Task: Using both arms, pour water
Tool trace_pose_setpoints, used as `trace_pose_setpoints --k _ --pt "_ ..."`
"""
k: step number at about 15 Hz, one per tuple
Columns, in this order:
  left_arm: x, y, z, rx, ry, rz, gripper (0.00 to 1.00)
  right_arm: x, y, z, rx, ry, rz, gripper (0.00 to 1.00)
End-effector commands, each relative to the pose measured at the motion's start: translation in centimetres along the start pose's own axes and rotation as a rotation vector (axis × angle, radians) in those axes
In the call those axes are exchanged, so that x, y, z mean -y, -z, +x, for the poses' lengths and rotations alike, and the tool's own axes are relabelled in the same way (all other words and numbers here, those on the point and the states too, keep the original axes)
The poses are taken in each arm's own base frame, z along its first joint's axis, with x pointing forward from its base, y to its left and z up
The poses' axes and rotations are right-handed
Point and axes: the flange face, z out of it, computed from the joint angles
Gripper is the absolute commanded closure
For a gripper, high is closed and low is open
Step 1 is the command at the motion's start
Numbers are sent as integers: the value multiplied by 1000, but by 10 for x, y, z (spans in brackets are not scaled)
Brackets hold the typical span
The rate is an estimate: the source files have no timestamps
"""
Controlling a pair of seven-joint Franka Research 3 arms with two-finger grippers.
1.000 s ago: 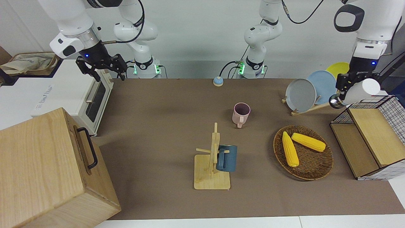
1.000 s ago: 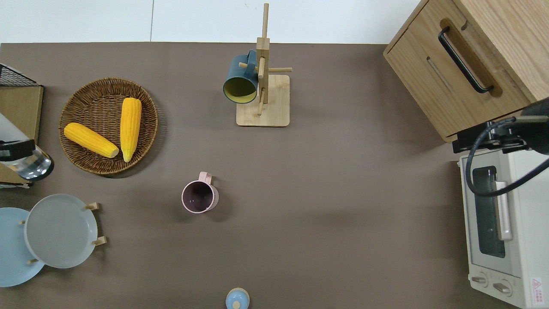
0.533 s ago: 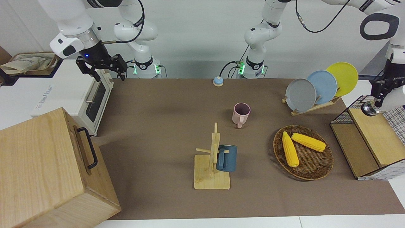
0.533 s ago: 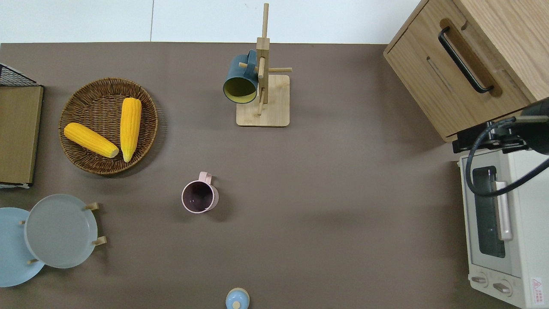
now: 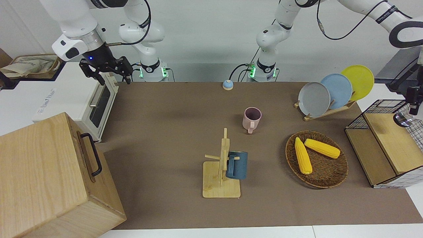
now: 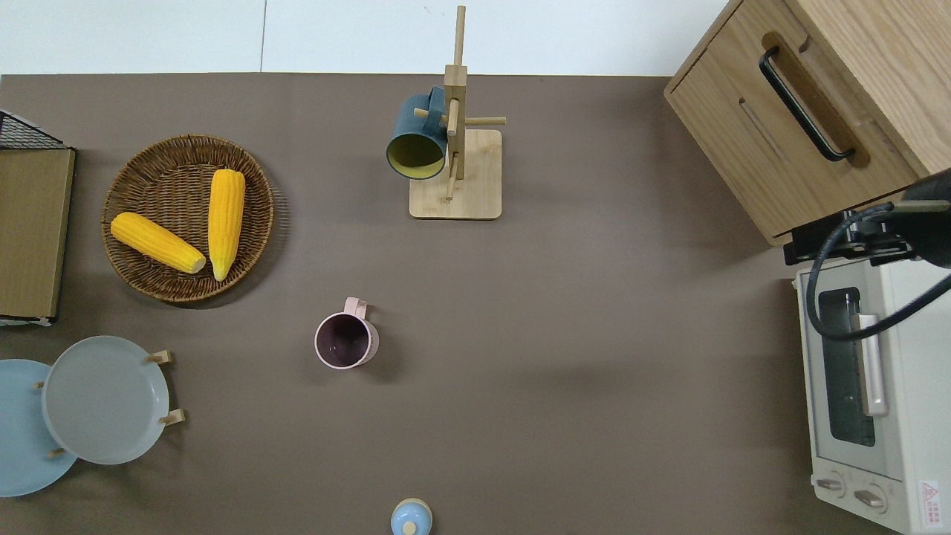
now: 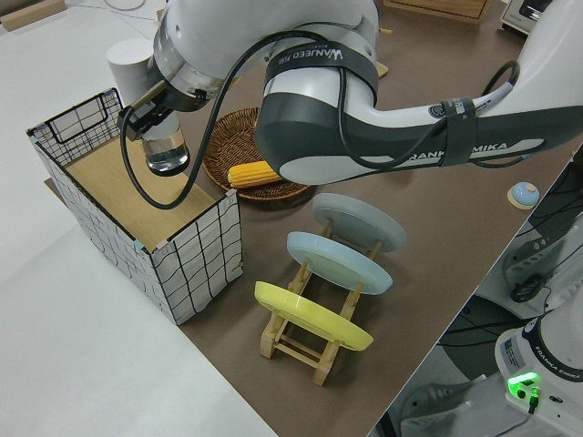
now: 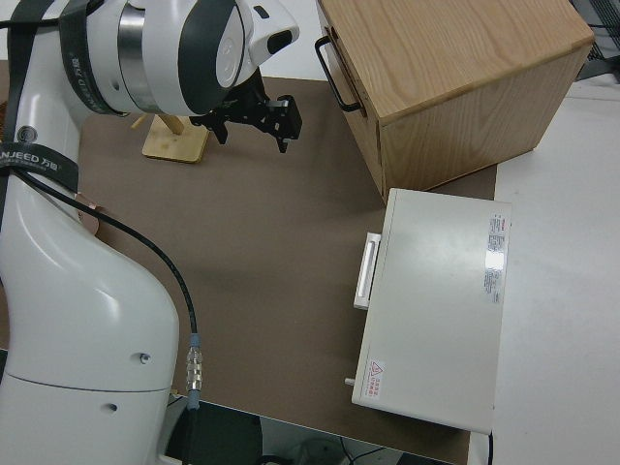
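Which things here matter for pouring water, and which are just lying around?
Job: left hand holding the bottle; probably the pink mug; right hand, parked.
Lying about: blue mug, corn, plates, toaster oven.

Your left gripper (image 5: 413, 99) runs off the front view's edge, so its fingers can't be read there. The bottle (image 7: 164, 146) it carries shows its clear lower part and white upper part in the left side view. The overhead view misses both.
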Motion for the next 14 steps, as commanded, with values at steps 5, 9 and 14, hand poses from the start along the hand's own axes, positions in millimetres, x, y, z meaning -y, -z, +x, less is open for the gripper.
trace_pose_setpoints --k 5,9,14 --pt "17 -49 -7 -114 -53 -57 940 -1 -1 -5 3 18 20 7" --pt "23 -64 -12 -124 -108 -27 934 -1 -1 -5 5 18 19 7" --pt "27 -75 -18 -111 -117 -31 919 -1 -1 -5 5 18 19 7"
